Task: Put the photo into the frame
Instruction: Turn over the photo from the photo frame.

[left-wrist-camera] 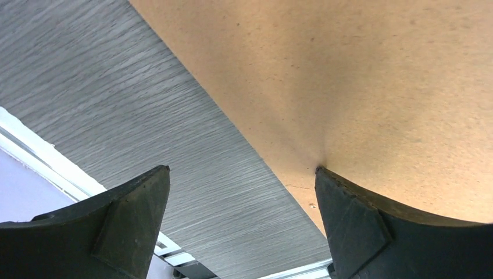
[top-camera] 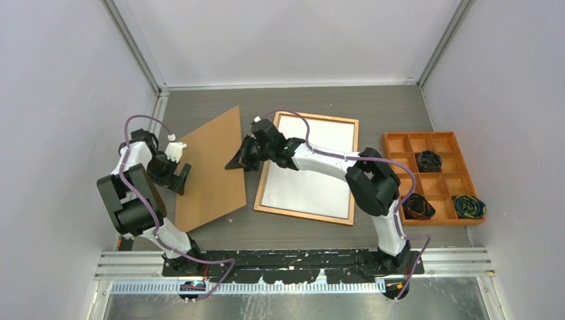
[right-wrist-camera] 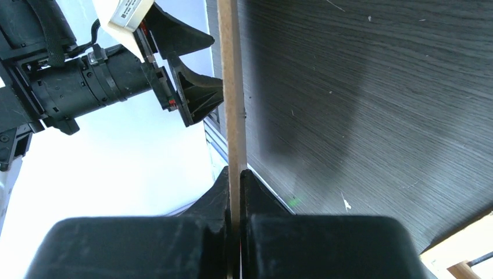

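Observation:
The frame [top-camera: 346, 172], with a thin orange-brown border, lies flat at the table's centre right. A white sheet [top-camera: 310, 167] fills it, plain side up; no picture shows. My right gripper [top-camera: 241, 160] is shut on the right edge of the plain brown backing board [top-camera: 210, 167], which is tilted left of the frame. In the right wrist view the board [right-wrist-camera: 232, 87] stands edge-on between my closed fingers, gripper [right-wrist-camera: 234, 174]. My left gripper [top-camera: 181, 175] is open at the board's left edge. In the left wrist view the gripper [left-wrist-camera: 241, 174] straddles that edge, one fingertip [left-wrist-camera: 349, 221] against the board [left-wrist-camera: 360, 75].
An orange compartment tray [top-camera: 385, 143] stands at the right, with dark coiled items in three cells. Grey walls close in the left, back and right sides. A metal rail [top-camera: 293, 263] runs along the near edge. The left gripper also shows in the right wrist view [right-wrist-camera: 186, 75].

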`<action>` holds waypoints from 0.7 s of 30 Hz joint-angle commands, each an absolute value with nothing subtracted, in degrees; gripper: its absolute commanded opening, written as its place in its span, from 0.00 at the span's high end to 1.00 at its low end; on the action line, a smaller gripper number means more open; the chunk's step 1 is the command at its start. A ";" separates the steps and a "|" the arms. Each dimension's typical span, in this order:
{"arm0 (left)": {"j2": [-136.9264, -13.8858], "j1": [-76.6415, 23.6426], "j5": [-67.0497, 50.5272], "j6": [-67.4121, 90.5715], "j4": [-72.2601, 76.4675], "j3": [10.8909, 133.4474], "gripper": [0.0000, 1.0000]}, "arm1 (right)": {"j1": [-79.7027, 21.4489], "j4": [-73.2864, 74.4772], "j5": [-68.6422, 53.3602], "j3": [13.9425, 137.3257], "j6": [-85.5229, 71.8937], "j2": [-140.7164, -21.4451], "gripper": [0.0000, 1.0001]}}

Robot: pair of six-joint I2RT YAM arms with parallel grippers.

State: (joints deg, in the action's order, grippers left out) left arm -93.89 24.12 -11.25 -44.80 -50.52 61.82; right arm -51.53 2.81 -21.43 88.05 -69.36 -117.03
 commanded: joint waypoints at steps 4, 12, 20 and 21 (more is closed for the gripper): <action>-91.42 23.44 -20.72 -45.24 -60.01 69.21 0.00 | -51.49 1.89 -23.76 91.40 -72.38 -113.55 0.99; -77.15 23.37 -40.25 -58.52 -71.09 78.33 0.00 | -48.34 -4.55 -22.91 89.98 -78.91 -111.29 0.99; -58.09 19.38 -42.87 -77.69 -78.08 71.76 0.00 | -46.37 -10.63 -20.44 88.68 -87.74 -110.04 0.99; -56.81 19.41 -43.15 -79.85 -79.82 71.57 0.00 | -46.33 -11.16 -20.31 88.68 -88.90 -110.20 0.99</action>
